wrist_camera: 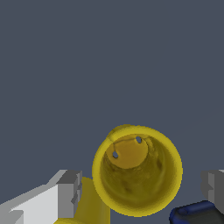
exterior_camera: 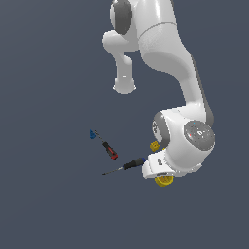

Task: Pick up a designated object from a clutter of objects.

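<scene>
Yellow cup (wrist_camera: 138,170) stands upright on the bench (wrist_camera: 109,57), mouth facing the wrist camera, directly below the gripper (wrist_camera: 142,192). Jaws spread wide; one finger (wrist_camera: 70,192) stands clear on each side of the rim, not touching. A screwdriver's black handle (wrist_camera: 197,214) lies just beside the cup.
</scene>
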`<state>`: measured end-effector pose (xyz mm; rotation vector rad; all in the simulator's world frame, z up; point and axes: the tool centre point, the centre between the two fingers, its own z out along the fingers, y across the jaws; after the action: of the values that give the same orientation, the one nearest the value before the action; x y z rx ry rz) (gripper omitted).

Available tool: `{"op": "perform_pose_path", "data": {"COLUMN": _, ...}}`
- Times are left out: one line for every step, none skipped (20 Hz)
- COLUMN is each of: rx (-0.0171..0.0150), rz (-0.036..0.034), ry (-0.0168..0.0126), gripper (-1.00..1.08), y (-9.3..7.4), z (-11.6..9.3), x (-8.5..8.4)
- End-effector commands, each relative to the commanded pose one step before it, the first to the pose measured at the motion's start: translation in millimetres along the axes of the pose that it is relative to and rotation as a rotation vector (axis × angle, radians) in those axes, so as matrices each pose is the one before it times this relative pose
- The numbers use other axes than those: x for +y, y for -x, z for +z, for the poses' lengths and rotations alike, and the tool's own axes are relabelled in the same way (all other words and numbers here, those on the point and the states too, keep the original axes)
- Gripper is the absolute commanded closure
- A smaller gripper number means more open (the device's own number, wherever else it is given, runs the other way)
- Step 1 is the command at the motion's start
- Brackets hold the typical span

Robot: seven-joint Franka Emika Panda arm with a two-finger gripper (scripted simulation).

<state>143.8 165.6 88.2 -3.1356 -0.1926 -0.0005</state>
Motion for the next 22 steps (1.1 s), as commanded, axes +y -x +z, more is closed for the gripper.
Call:
{"op": "perform_pose_path", "data": {"rx": -0.00112, "rz": 0.00003, "ry": 0.00015, "gripper": -0.92, "y": 0.67, "z": 11.85, "x": -0.01}}
{"op": "perform_pose_path", "data": {"rx": 0.0, "rz": 0.0, "ry": 0.0, "gripper": -0.92, "y": 0.14, "z": 6.42, "x": -0.05}}
{"op": "perform_pose_path", "data": {"rx": 0.0, "rz": 0.0, "ry": 0.0, "gripper": -0.92, "y": 0.15, "z": 6.34, "x": -0.05}}
{"op": "perform_pose_path", "data": {"rx": 0.0, "rz": 0.0, "ry": 0.0, "gripper": -0.92, "y": 0.12, "z": 5.42, "x": -0.04}}
{"op": "perform_pose_path", "data": {"rx": 0.00069, "rz": 0.00001, "ry": -0.00005, "gripper": -0.92, "y": 0.1, "z": 4.01, "x": -0.03}}
{"op": "perform_pose_path", "data": {"rx": 0.0, "rz": 0.0, "ry": 0.0, "gripper": -0.92, "y": -0.01, "z": 3.58, "x": -0.04}}
{"op": "perform_pose_path", "data": {"rx": 0.0, "rz": 0.0, "ry": 0.0, "gripper": -0.92, "y": -0.1, "z": 2.67, "x": -0.04}}
{"op": "perform_pose_path", "data": {"rx": 0.0, "rz": 0.0, "ry": 0.0, "gripper": -0.92, "y": -0.2, "z": 1.75, "x": -0.05}}
{"op": "perform_pose_path", "data": {"rx": 0.0, "rz": 0.0, "ry": 0.0, "gripper": -0.92, "y": -0.31, "z": 0.83, "x": -0.05}}
{"op": "perform_pose_path", "data": {"rx": 0.0, "rz": 0.0, "ry": 0.0, "gripper": -0.92, "y": -0.43, "z": -0.09, "x": -0.06}}
{"op": "perform_pose_path", "data": {"rx": 0.0, "rz": 0.0, "ry": 0.0, "gripper": -0.92, "y": -0.4, "z": -0.68, "x": -0.05}}
{"op": "perform_pose_path", "data": {"rx": 0.0, "rz": 0.0, "ry": 0.0, "gripper": -0.92, "y": -0.13, "z": -0.3, "x": -0.01}}
{"op": "perform_pose_path", "data": {"rx": 0.0, "rz": 0.0, "ry": 0.0, "gripper": 1.08, "y": 0.0, "z": 0.0, "x": 0.0}}
{"op": "perform_pose_path", "data": {"rx": 0.0, "rz": 0.0, "ry": 0.0, "gripper": 1.08, "y": 0.0, "z": 0.0, "x": 0.0}}
{"op": "perform_pose_path", "data": {"rx": 0.0, "rz": 0.0, "ry": 0.0, "gripper": 1.08, "y": 0.0, "z": 0.0, "x": 0.0}}
{"op": "perform_pose_path", "data": {"rx": 0.0, "rz": 0.0, "ry": 0.0, "gripper": 1.08, "y": 0.0, "z": 0.0, "x": 0.0}}
{"op": "perform_pose_path", "data": {"rx": 0.0, "rz": 0.0, "ry": 0.0, "gripper": 1.08, "y": 0.0, "z": 0.0, "x": 0.0}}
{"op": "perform_pose_path", "data": {"rx": 0.0, "rz": 0.0, "ry": 0.0, "gripper": 1.08, "y": 0.0, "z": 0.0, "x": 0.0}}
{"op": "perform_pose_path", "data": {"rx": 0.0, "rz": 0.0, "ry": 0.0, "gripper": 1.08, "y": 0.0, "z": 0.0, "x": 0.0}}
{"op": "perform_pose_path", "data": {"rx": 0.0, "rz": 0.0, "ry": 0.0, "gripper": 1.08, "y": 0.0, "z": 0.0, "x": 0.0}}
{"op": "perform_pose_path", "data": {"rx": 0.0, "rz": 0.0, "ry": 0.0, "gripper": 1.08, "y": 0.0, "z": 0.0, "x": 0.0}}
{"op": "perform_pose_path", "data": {"rx": 0.0, "rz": 0.0, "ry": 0.0, "gripper": 1.08, "y": 0.0, "z": 0.0, "x": 0.0}}
